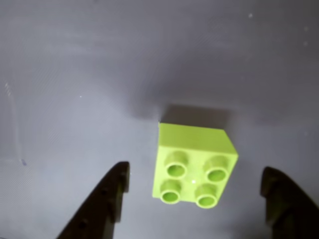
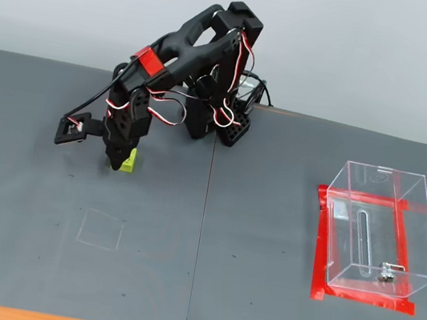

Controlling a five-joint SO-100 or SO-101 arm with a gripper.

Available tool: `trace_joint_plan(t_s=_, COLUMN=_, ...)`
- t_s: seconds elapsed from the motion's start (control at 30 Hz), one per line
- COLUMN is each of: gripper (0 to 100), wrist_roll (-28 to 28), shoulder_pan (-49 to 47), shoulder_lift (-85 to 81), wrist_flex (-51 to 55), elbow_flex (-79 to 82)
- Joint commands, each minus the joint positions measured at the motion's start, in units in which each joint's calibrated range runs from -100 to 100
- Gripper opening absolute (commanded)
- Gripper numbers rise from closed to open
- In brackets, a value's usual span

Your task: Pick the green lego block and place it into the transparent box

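The green lego block (image 1: pixel 195 167) sits on the dark grey mat (image 2: pixel 146 279), studs up, at the left part of the mat in the fixed view (image 2: pixel 125 161). In the wrist view it lies between the two black fingers (image 1: pixel 107 199), about midway, with clear gaps on both sides, so nothing touches it. The gripper (image 1: pixel 197 199) is part open, a little wider than the block, and holds nothing. In the fixed view the gripper (image 2: pixel 118 160) hangs straight over the block, its tips down close to the mat, the black arm (image 2: pixel 190 51) folded above it with a red band and red-and-white wires. The transparent box (image 2: pixel 377 231) stands well apart on the right side of the mat, framed by red tape (image 2: pixel 321 250), with a slot and a small metal fitting in its front panel.
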Motion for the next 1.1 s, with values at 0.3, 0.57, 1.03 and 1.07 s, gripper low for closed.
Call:
trace_joint_plan(t_s=0.3, gripper=30, wrist_roll=-0.37, shoulder_pan=-0.4, shoulder_lift=-0.18, wrist_flex=-1.43, elbow_flex=1.77)
trace_joint_plan(t_s=0.57, gripper=30, wrist_roll=-0.06, shoulder_pan=-0.4, shoulder_lift=-0.18, wrist_flex=-3.51, elbow_flex=4.21)
trace_joint_plan(t_s=1.03, gripper=30, wrist_roll=-0.06, shoulder_pan=-0.17, shoulder_lift=2.36, wrist_flex=-3.6, elbow_flex=4.49)
trace_joint_plan(t_s=1.07, gripper=29, wrist_roll=-0.06, shoulder_pan=-0.1, shoulder_lift=2.45, wrist_flex=-3.6, elbow_flex=4.49)
